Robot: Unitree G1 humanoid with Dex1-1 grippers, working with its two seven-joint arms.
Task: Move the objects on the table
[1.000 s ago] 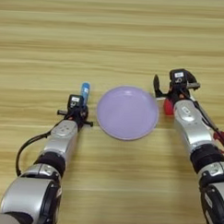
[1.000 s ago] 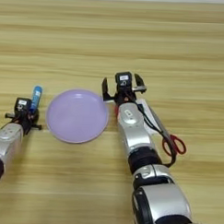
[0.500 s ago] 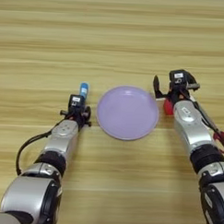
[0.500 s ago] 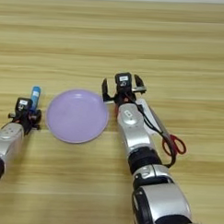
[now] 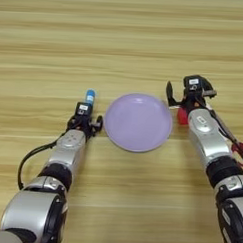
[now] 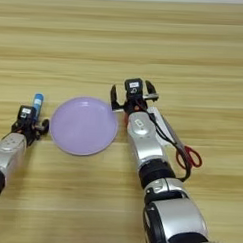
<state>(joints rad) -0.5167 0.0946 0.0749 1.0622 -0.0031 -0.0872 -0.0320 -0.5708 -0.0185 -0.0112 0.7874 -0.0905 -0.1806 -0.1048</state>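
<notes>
round matte plate (image 5: 138, 121) | right gripper (image 6: 133, 94) spread (empty) | left gripper (image 5: 84, 123) unclear

Far half of table (image 5: 122, 38): bare, open.
Between grippers: purple plate (image 5: 138, 121).
Right edge: scissors (image 6: 185, 149).

Silver arm shells, black joints, black cables.

My table (image 5: 127, 38) is light brown wood with darker grain stripes running left to right. At its middle lies a plain lilac plate (image 5: 138, 122). Left of it lies a blue-and-white cylinder (image 5: 89, 96); right of it a red cube (image 5: 182, 116) shows. At the right, scissors (image 6: 185, 149) have red handles. My arms are silver with black joints.
</notes>
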